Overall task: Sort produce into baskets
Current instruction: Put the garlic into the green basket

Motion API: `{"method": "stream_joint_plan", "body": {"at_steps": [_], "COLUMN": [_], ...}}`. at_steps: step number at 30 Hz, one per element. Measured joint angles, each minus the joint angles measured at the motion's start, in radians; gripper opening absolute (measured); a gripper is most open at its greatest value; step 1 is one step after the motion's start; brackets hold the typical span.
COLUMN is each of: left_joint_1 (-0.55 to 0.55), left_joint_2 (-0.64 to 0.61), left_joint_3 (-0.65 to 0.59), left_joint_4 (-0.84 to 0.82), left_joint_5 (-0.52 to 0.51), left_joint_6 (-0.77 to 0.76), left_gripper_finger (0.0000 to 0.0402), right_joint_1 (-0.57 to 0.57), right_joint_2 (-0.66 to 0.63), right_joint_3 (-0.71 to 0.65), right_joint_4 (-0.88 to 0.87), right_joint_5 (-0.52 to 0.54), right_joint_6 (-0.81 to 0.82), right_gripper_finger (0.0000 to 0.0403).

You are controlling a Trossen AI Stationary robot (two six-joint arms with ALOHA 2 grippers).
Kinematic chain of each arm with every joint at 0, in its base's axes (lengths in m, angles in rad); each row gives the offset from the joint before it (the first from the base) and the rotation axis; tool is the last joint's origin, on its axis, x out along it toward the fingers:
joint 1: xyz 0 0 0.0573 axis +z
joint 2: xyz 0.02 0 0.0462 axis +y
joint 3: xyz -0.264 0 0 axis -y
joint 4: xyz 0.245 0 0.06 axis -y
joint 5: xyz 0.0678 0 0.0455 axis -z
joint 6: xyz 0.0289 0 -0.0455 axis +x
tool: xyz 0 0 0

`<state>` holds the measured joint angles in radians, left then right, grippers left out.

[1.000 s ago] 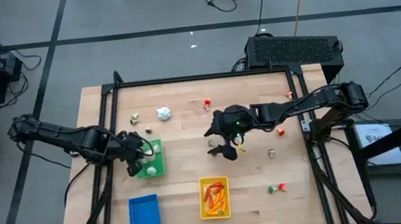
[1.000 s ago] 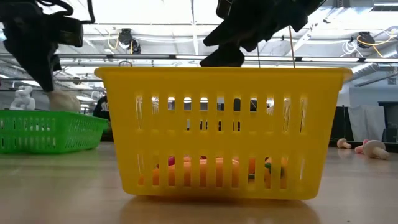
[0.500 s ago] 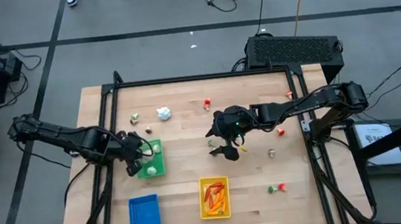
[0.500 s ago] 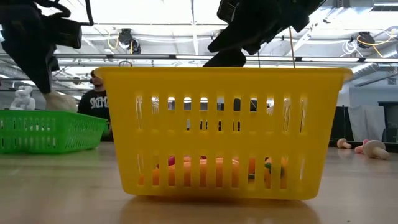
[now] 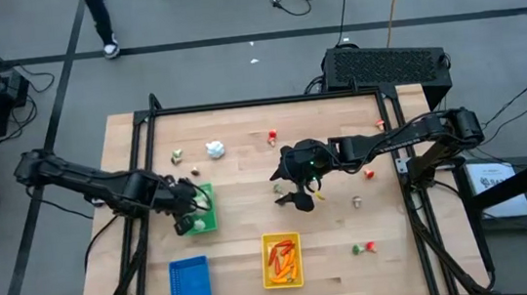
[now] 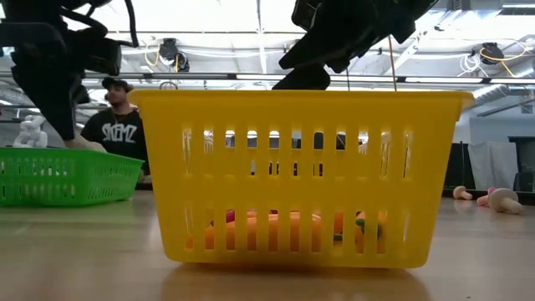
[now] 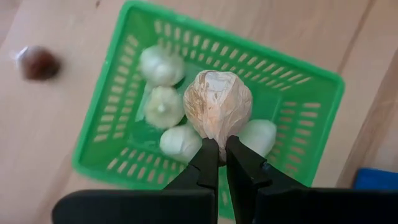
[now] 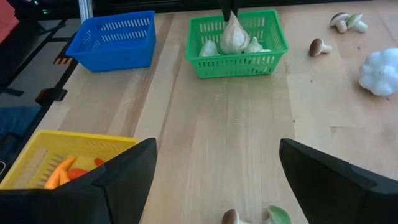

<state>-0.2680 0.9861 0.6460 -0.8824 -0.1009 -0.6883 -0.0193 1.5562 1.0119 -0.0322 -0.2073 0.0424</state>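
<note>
Overhead, left gripper [image 7: 217, 155] pinches papery garlic bulb [image 7: 217, 106] (ribbed) above slatted green basket [image 7: 311, 118].

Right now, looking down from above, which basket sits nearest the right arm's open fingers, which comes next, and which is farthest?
From the right gripper, near the table's middle:
1. Yellow basket, just in front of it, holding carrots.
2. Green basket, off to its left, under the left gripper.
3. Blue basket, at the front left corner.

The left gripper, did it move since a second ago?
Yes. In the low view the left gripper has come down a little toward the green basket, still shut on a garlic bulb.
</note>
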Motion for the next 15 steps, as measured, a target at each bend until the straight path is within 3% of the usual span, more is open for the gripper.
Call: {"method": "stream_joint_plan", "body": {"at_steps": [10,15], "left_joint_1": [0.000,0.000], "left_joint_2": [0.036,0.036], "left_joint_3": [0.000,0.000], "left_joint_4": [0.056,0.057], "left_joint_5": [-0.006,-0.008], "left_joint_6": [0.100,0.100], "left_gripper_finger": [0.0023,0.0073], "right_joint_1": [0.000,0.000], "right_joint_2": [0.000,0.000], "right_joint_3": [0.000,0.000], "right_joint_4": [0.000,0.000], "right_joint_5": [0.000,0.000], "right_joint_6": [0.021,0.024], "right_gripper_finger": [0.0329,0.0329]}}
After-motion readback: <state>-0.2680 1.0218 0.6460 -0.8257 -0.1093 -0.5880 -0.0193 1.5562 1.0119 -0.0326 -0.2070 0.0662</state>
